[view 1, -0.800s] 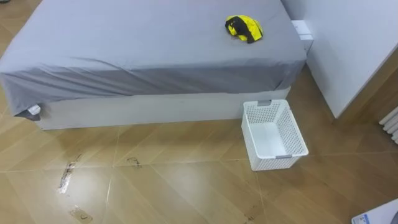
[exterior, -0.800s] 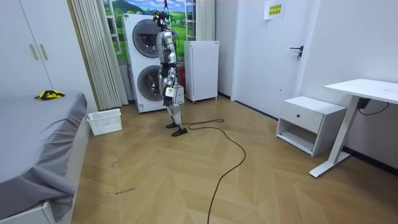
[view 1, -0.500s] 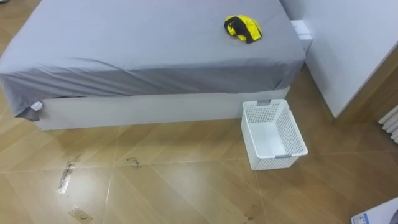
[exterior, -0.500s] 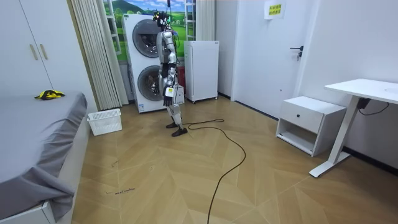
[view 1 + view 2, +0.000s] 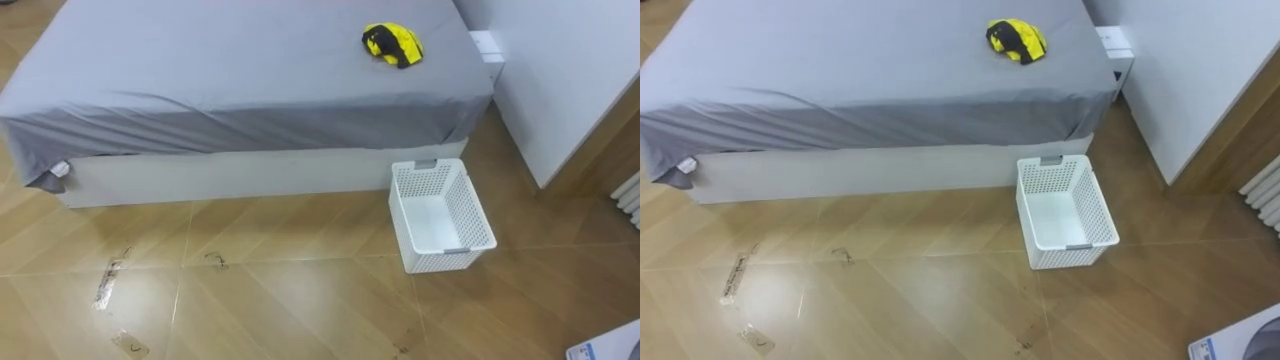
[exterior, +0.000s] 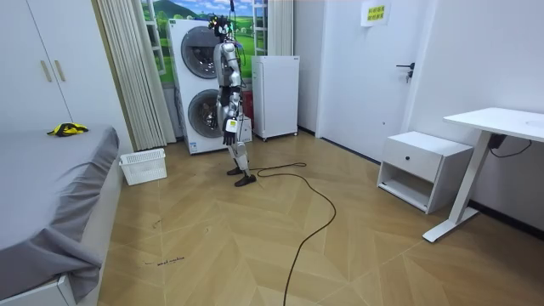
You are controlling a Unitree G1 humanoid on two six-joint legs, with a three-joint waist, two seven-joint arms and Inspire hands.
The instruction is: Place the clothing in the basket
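A yellow and black garment (image 5: 392,45) lies bunched on the grey bed (image 5: 230,80), near its far right corner. A white lattice basket (image 5: 477,208) stands empty on the wooden floor, just off the bed's right front corner. In the room view I stand upright in front of the stacked washing machines (image 6: 197,81), facing the bed, a couple of metres from the basket (image 6: 143,167). My left hand (image 6: 229,127) hangs at my side, away from the garment (image 6: 66,129).
A white wall panel (image 5: 560,70) rises to the right of the bed. A curtain edge (image 5: 628,198) shows at the far right. Scuff marks (image 5: 108,283) dot the floor between me and the bed. Curtains (image 6: 127,76) hang behind the basket.
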